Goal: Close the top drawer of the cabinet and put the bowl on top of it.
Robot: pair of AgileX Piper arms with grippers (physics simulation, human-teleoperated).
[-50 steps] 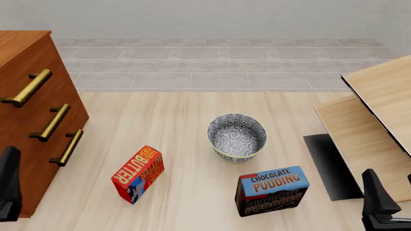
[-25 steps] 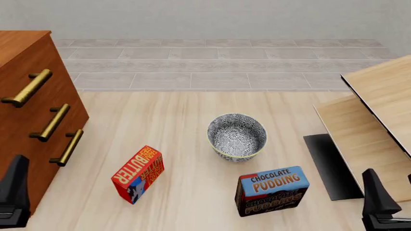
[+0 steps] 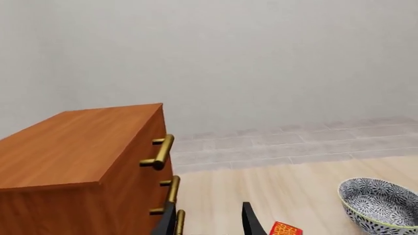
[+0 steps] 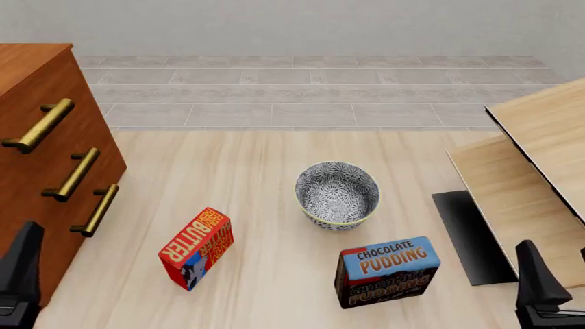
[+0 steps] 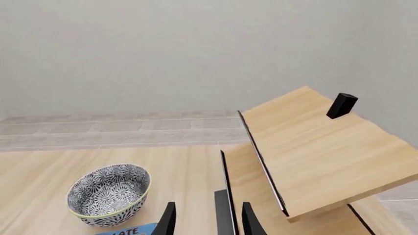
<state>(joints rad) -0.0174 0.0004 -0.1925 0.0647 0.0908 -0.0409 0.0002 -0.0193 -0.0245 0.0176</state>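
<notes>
At the far left of the front view the cabinet (image 4: 41, 157) is seen standing on the pale table (image 4: 265, 171), its 3 brass-handled fronts facing right; the top drawer (image 4: 55, 103) is not seen to project beyond the 2 below it, though whether it is fully shut cannot be told. The left gripper (image 4: 20, 277) is seen at the lower left, just in front of the cabinet's near corner, shifted right from 1.0 s ago and barely changed from 0.5 s ago; in the left wrist view its fingers (image 3: 248, 218) are parted around nothing. A red butter box (image 4: 196, 248) stands beyond it; the bowl (image 4: 336, 194) rests upright on the table near the middle, unmoved; a chocolate pudding box (image 4: 387, 271) stands nearer. The right gripper (image 4: 541, 291) is unchanged at the lower right, its jaws parted and empty.
</notes>
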